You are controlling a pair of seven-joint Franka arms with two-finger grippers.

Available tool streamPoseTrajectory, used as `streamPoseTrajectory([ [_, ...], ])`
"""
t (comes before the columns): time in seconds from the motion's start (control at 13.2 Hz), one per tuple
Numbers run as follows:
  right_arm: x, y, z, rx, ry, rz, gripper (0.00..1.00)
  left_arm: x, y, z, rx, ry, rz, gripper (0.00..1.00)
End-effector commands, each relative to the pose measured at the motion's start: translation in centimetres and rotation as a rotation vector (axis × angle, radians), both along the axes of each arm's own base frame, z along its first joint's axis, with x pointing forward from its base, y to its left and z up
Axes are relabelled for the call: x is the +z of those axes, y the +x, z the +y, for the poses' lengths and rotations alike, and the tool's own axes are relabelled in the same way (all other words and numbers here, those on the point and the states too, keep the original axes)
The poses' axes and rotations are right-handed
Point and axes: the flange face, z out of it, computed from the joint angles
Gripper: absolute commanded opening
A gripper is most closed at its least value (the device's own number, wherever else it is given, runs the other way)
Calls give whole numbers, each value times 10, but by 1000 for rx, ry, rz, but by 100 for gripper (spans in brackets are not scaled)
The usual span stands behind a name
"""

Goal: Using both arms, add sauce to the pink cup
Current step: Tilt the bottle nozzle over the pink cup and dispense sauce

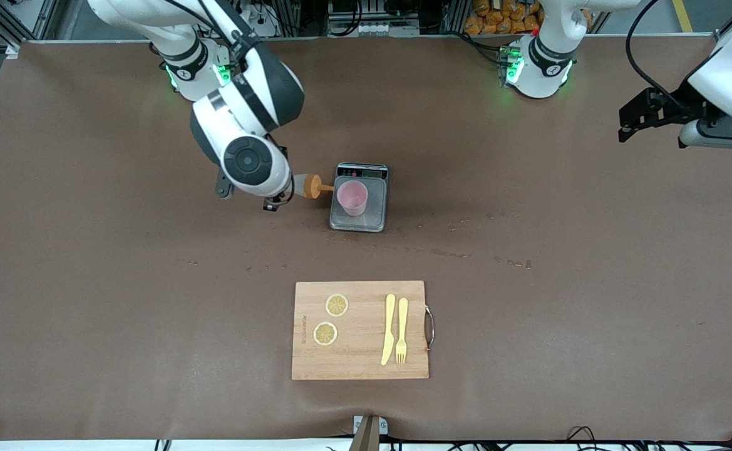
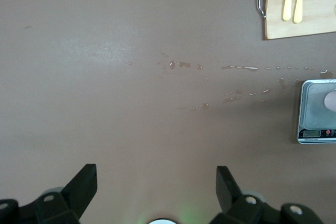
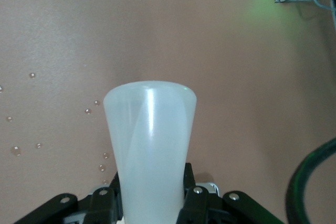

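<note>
The pink cup [image 1: 352,197] stands upright on a small grey scale [image 1: 363,171] mid-table. My right gripper [image 1: 281,188] is shut on the sauce bottle [image 1: 310,186] and holds it on its side, with the orange nozzle pointing at the cup and its tip just short of the rim. In the right wrist view the translucent bottle body [image 3: 149,145] fills the space between the fingers [image 3: 185,179]. My left gripper [image 1: 632,122] is open and empty, waiting over the left arm's end of the table. The left wrist view shows its gripper [image 2: 156,182], the scale [image 2: 316,111] and the cup's edge [image 2: 332,99].
A wooden cutting board [image 1: 359,363] lies nearer to the front camera than the scale. It holds two lemon slices [image 1: 337,305], a yellow knife [image 1: 389,329] and a yellow fork [image 1: 402,330]. Small liquid drops [image 1: 447,253] dot the table between scale and board.
</note>
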Motion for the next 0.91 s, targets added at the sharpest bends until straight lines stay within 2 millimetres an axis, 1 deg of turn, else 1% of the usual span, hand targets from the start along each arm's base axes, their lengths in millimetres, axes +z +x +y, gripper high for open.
streamPoseTrajectory([
  [0.0,0,-9,7,-14,-83,-17,44,9,-2,18,33,-2,-3,100],
  [0.08,-4,-12,13,-4,-114,-17,44,8,-2,18,34,-1,0,100],
  [0.15,-9,-12,14,-6,-152,-8,44,8,-2,17,34,-1,0,100],
  [0.38,-11,-4,18,-24,-201,12,44,2,1,17,32,19,10,100],
  [0.53,-15,-5,25,-17,-242,13,44,-6,5,15,29,23,25,100],
  [0.61,-15,-3,28,-15,-252,17,44,-6,4,9,26,24,26,100],
  [0.68,-18,-2,28,-21,-267,30,44,-6,4,8,26,24,26,100],
  [0.76,-23,-4,31,-19,-293,30,44,-5,3,6,15,23,25,100],
  [0.83,-29,-11,39,4,-314,26,44,-6,3,1,10,24,26,100],
])
